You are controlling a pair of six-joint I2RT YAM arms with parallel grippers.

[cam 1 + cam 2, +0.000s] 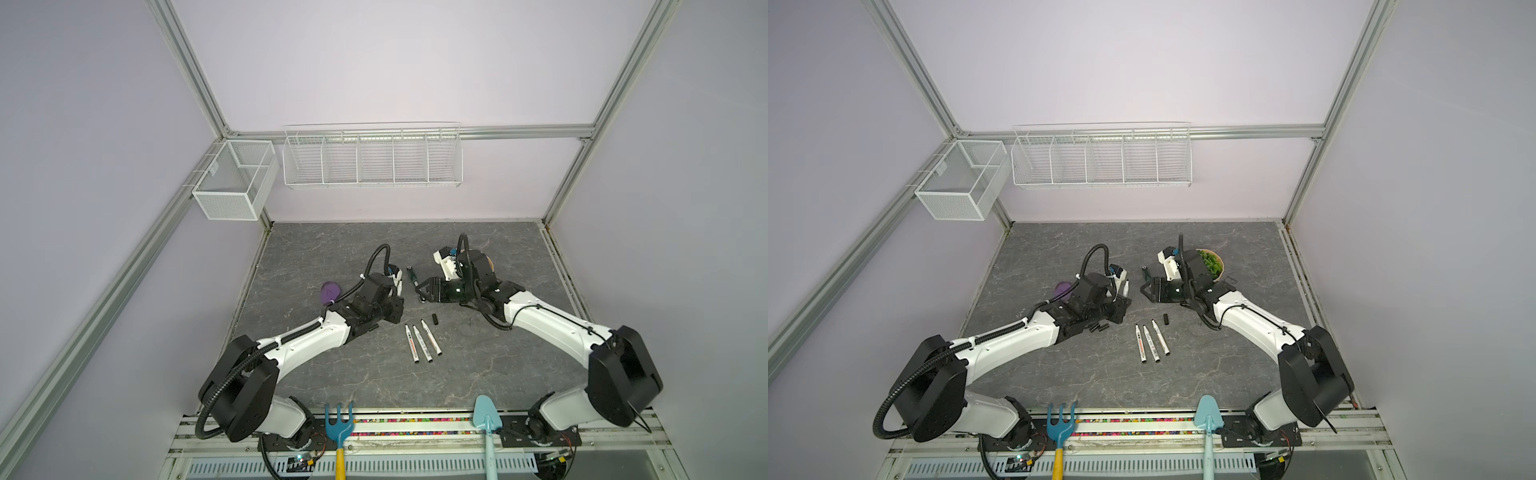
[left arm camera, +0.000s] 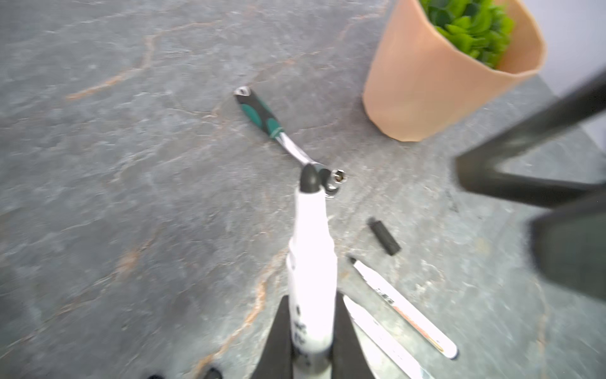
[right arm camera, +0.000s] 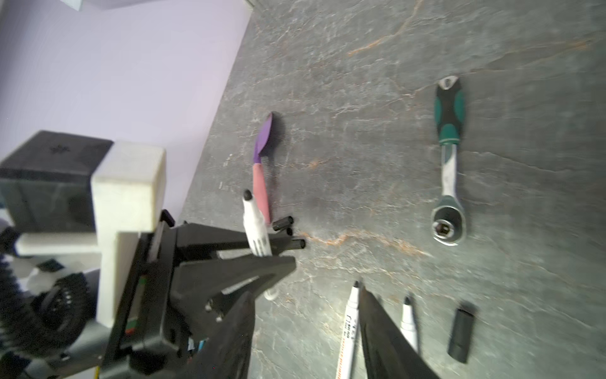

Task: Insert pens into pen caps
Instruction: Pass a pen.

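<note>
Green-handled ratchet wrench point(image 2: 262, 115) flat near potted plant point(image 2: 426, 92); purple spoon point(image 3: 261, 183) apart.

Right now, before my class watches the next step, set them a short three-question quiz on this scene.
1. True or false: the left gripper holds a pen.
2. How many pens lie loose on the table? A two, B three, C four.
3. Fill the gap: the right gripper is ____ (open or shut).

Key: 1 true. 2 B. 3 open.
</note>
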